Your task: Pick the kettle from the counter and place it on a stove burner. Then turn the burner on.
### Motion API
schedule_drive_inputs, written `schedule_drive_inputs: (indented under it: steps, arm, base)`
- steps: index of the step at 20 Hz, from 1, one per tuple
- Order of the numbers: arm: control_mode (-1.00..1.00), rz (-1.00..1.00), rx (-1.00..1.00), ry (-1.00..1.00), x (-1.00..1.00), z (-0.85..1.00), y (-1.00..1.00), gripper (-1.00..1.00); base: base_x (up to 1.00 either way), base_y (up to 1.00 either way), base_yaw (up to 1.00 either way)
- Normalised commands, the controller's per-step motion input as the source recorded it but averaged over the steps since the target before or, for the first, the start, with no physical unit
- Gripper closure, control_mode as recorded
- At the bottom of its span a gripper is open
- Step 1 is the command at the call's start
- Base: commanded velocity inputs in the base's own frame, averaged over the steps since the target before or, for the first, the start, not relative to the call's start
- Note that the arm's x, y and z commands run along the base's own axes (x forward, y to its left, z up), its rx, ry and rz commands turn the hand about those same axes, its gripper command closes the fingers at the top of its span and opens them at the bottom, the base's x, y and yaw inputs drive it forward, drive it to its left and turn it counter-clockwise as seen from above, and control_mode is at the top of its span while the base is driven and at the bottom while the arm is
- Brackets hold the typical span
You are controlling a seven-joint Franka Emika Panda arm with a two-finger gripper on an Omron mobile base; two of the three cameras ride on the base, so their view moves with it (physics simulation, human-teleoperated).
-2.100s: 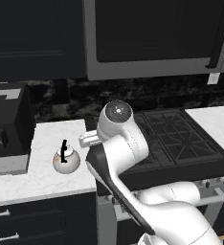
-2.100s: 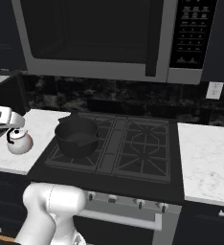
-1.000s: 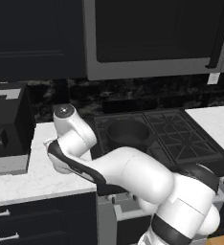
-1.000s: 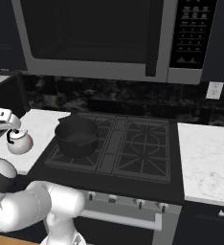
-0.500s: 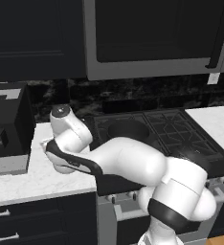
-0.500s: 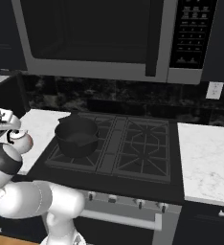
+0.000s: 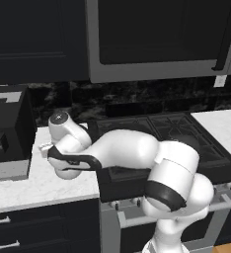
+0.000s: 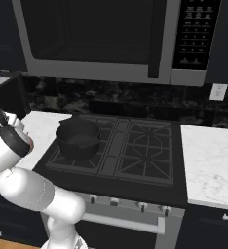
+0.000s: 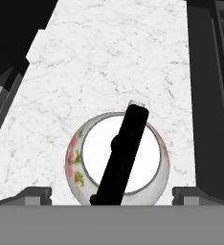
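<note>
I've got the hand parked over the white marbled stone desk, looking straight down on the small round silvery-white kettle with its thin black handle, which sits on the slab just left of the black gas cooktop edge. Kettle is low centre in the hand view, handle bar running from about 7 to 1 o'clock across the lid. The pincer has its two dark tips wide apart, at 7 and 5 o'clock of the kettle body, holding nothing.

To grab it well I'd roll the wrist so the tips straddle the handle bar across its thin side, centre over the bar, then drop straight down and close. A skewed grip would likely let the handle twist.

Dark round pot sits on the front-left black cast-iron grate burner; I'd aim for a free burner.
</note>
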Motion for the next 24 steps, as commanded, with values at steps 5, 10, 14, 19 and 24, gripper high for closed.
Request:
schedule_drive_inputs:
  steps: [5,10,14,19,24]
  arm:
    - [-1.0,0.0,0.0,0.0,0.26,-0.24,0.03,-1.0]
    - [-1.0,0.0,0.0,-0.01,0.04,-0.04,0.0,1.0]
    - [-1.0,0.0,0.0,-0.03,-0.03,0.0,-0.06,1.0]
    - [-1.0,0.0,0.0,-0.09,-0.26,0.0,-0.31,1.0]
    - [-1.0,0.0,0.04,-0.29,-0.5,0.34,-0.36,1.0]
  base:
    - [0.0,0.0,0.0]
    - [0.0,0.0,0.0]
    - [0.0,0.0,0.0]
    - [0.0,0.0,0.0]
    - [0.0,0.0,0.0]
